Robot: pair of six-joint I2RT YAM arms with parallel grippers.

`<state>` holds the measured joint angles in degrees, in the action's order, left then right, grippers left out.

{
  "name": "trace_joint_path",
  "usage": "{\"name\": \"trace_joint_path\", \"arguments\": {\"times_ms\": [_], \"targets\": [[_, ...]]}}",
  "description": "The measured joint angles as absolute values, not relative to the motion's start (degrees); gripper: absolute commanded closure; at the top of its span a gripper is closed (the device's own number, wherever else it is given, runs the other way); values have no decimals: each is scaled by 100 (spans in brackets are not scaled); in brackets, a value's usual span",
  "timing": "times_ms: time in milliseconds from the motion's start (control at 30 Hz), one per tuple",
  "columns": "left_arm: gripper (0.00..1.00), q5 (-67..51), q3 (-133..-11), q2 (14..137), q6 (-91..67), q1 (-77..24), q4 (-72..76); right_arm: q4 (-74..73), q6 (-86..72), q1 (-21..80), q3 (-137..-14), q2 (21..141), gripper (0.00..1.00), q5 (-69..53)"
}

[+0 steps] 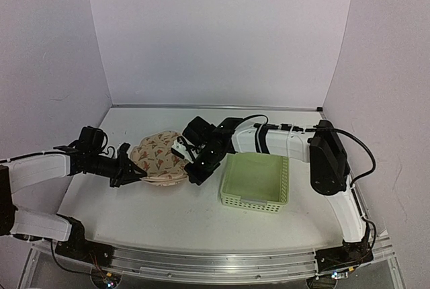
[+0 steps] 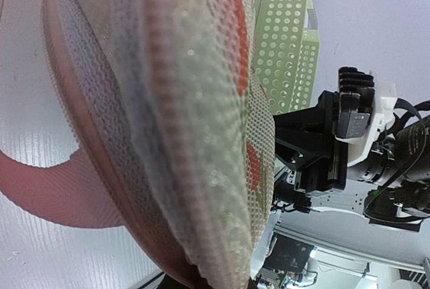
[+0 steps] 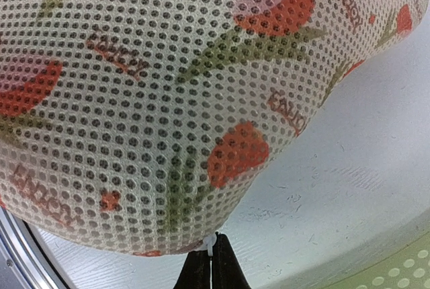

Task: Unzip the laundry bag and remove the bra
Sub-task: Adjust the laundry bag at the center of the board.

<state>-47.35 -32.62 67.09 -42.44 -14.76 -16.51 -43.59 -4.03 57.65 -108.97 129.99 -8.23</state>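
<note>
The laundry bag (image 1: 159, 157), a domed cream mesh pouch with red-and-green motifs, lies left of centre on the table. My left gripper (image 1: 136, 171) is shut on the bag's left rim; in the left wrist view the rim (image 2: 201, 188) fills the frame and runs down into the gripper (image 2: 215, 279). My right gripper (image 1: 190, 170) sits at the bag's right side, shut (image 3: 211, 270) on the small white zip pull (image 3: 213, 243) under the bulging mesh (image 3: 154, 101). Pink fabric (image 2: 54, 198) loops onto the table below the rim; I cannot tell whether it is the bra.
A pale green perforated plastic basket (image 1: 256, 181) stands just right of the bag, close to the right arm's wrist (image 1: 208, 142). White walls close the table at the back and both sides.
</note>
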Motion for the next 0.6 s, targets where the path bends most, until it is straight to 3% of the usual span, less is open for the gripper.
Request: {"name": "trace_joint_path", "arguments": {"times_ms": [333, 600], "targets": [[100, -4746, -3347, 6591, -4182, -1446, -1702, -4416, -429, 5719, -11017, 13120, 100, -1199], [100, -4525, -3481, 7238, -4200, -1367, -1820, -3999, -567, 5896, -10390, 13091, 100, -1339]]}}
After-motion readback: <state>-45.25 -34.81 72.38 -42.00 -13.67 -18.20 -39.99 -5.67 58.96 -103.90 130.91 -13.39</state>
